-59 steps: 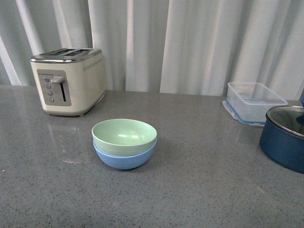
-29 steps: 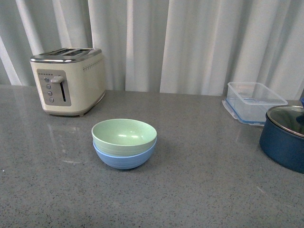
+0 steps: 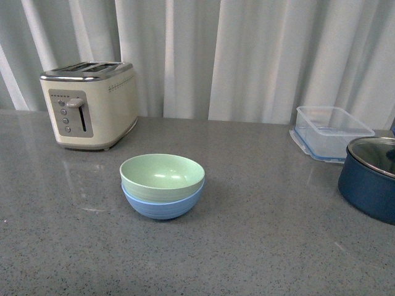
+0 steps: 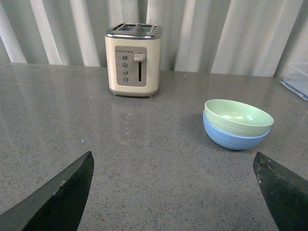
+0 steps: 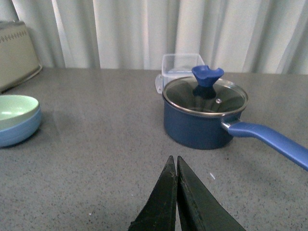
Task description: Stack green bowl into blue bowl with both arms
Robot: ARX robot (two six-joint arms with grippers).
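Over the last second nothing had moved: the green bowl (image 3: pixel 162 176) stayed nested in the blue bowl (image 3: pixel 162 206), so stacking looked finished. The left gripper (image 4: pixel 175 192) hung spread wide, bowls well beyond its jaws; the right gripper (image 5: pixel 175 192) was pressed together, empty.

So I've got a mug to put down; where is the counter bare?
Bare counter lies between the stacked green bowl and blue bowl and the navy pot, also along the near edge and between the toaster and the clear container. It is crowded at the right, where pot and container sit close.
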